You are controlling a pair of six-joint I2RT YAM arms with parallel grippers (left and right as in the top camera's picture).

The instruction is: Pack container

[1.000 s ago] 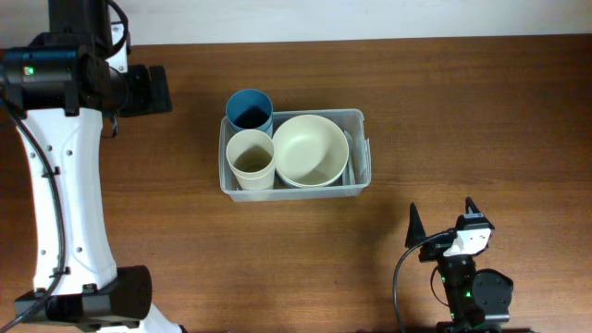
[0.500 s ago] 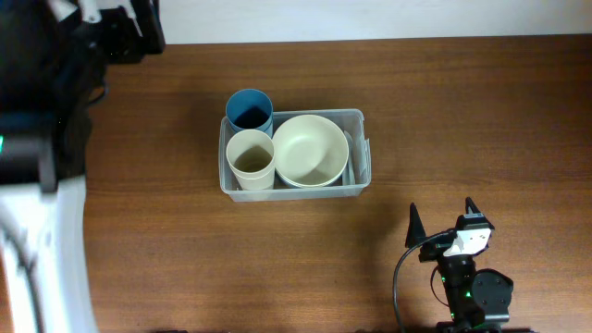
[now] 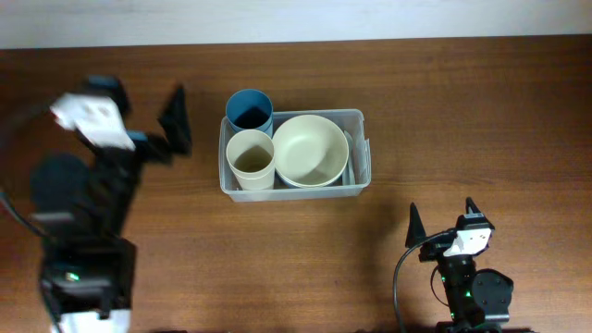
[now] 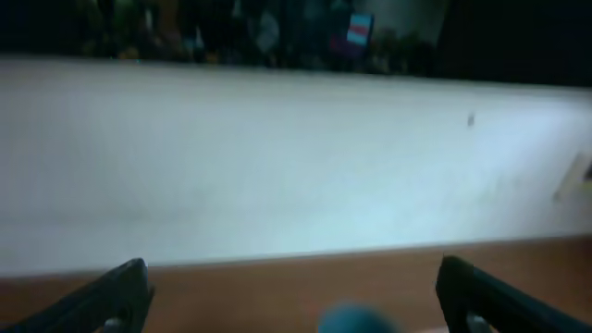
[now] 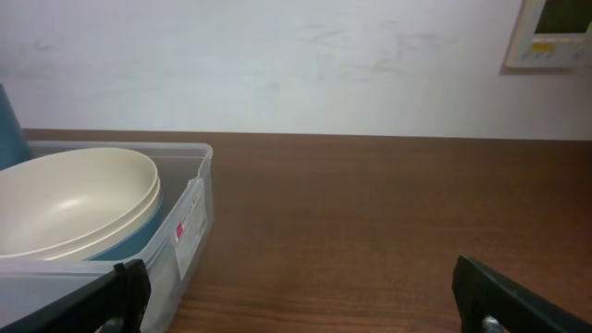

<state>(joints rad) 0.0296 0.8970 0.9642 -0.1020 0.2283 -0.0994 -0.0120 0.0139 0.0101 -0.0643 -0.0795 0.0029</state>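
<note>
The clear container sits mid-table. Inside it stand a blue cup, a cream cup and a cream bowl resting on a blue one. My left gripper is blurred, to the left of the container, open and empty. In the left wrist view the left gripper shows wide-apart fingers with a blurred blue cup low between them. My right gripper stands open near the front edge, right of the container. In the right wrist view the right gripper faces bare tabletop and the white wall, with the container off to the left.
A white wall runs behind the table's far edge, with a small panel on it at the right. Bare brown tabletop lies right of the container.
The left arm has risen a little and turned its gripper, which is still left of the container; it is motion-blurred. The right arm has not moved.
</note>
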